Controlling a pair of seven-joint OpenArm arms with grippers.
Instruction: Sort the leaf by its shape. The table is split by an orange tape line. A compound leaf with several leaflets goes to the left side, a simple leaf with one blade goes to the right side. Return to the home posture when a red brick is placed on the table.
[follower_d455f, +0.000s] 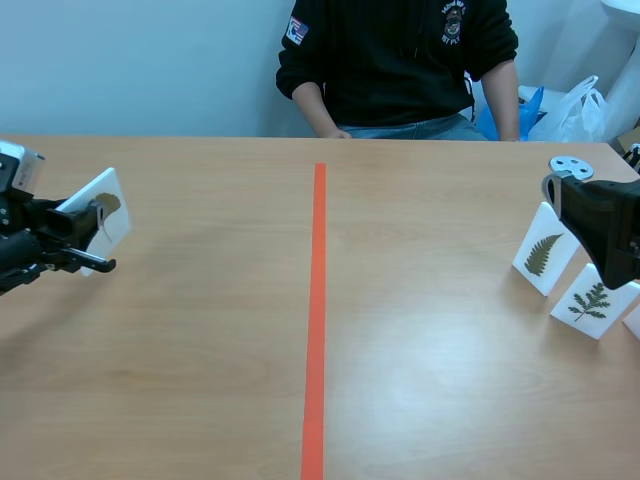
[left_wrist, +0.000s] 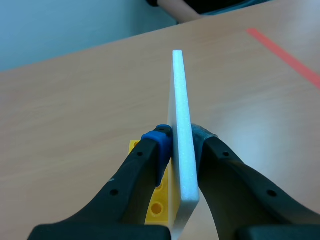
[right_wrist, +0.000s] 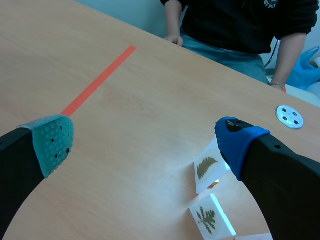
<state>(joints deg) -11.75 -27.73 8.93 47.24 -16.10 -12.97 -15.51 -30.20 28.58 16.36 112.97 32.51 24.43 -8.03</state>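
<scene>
Nothing legible is on show at this moment: a white crest is seen on the chest of the person's black sweatshirt and a small patch on its sleeve, but the lettering on both is too small to be made out.

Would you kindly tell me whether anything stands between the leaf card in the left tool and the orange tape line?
Nothing visible does: the table is bare between the leaf card in the left tool and the orange tape line. Two other leaf cards stand past the line, far right.
</scene>
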